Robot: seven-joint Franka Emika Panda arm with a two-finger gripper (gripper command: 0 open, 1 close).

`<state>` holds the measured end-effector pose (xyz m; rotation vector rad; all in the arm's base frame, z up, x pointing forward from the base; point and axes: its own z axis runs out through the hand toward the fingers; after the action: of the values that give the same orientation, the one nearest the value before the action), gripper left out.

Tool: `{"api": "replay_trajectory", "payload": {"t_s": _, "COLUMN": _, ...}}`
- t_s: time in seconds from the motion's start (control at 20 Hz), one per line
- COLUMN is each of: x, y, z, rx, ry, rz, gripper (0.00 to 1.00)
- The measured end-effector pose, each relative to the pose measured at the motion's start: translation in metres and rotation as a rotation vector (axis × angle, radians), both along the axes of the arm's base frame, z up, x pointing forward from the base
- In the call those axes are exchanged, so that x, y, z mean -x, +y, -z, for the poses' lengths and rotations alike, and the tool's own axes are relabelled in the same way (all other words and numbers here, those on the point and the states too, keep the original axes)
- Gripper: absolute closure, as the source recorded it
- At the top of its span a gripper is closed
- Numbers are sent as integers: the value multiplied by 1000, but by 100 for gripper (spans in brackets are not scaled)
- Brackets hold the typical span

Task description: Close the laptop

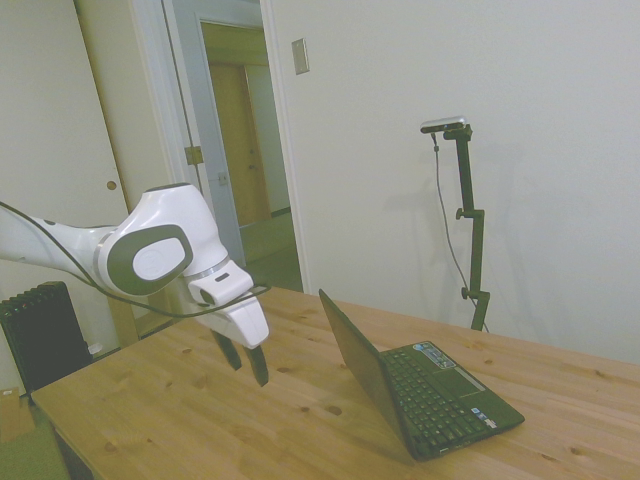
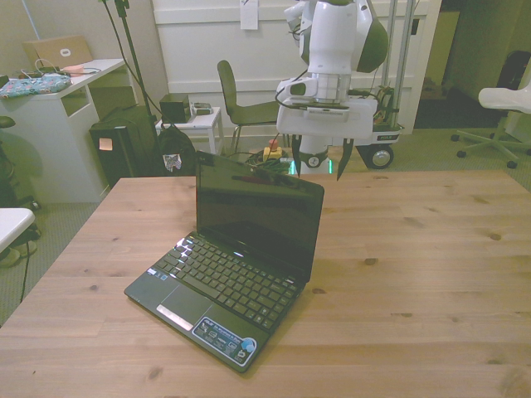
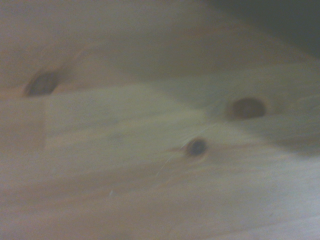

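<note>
You see a knotty wooden table [image 2: 415, 274]; the open laptop [image 2: 241, 257] sits ahead of the gripper [image 2: 319, 164], fingers spread, empty.

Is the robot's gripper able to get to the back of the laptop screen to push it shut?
Probably yes. The open gripper hangs above bare table behind the laptop, whose lid stands up with its back toward the gripper. Nothing lies between them.
</note>
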<state>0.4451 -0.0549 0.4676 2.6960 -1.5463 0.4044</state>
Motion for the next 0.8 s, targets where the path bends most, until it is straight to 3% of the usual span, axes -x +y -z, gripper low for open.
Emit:
{"api": "replay_trajectory", "payload": {"t_s": 0.3, "x": -54, "y": -31, "z": -13, "rx": 15, "ry": -49, "rz": 134, "gripper": 0}}
{"api": "replay_trajectory", "payload": {"t_s": 0.35, "x": -62, "y": -30, "z": -13, "rx": 19, "ry": -54, "rz": 152, "gripper": 100}}
{"api": "replay_trajectory", "payload": {"t_s": 0.8, "x": -70, "y": -4, "z": -12, "rx": 20, "ry": -99, "rz": 293, "gripper": 100}}
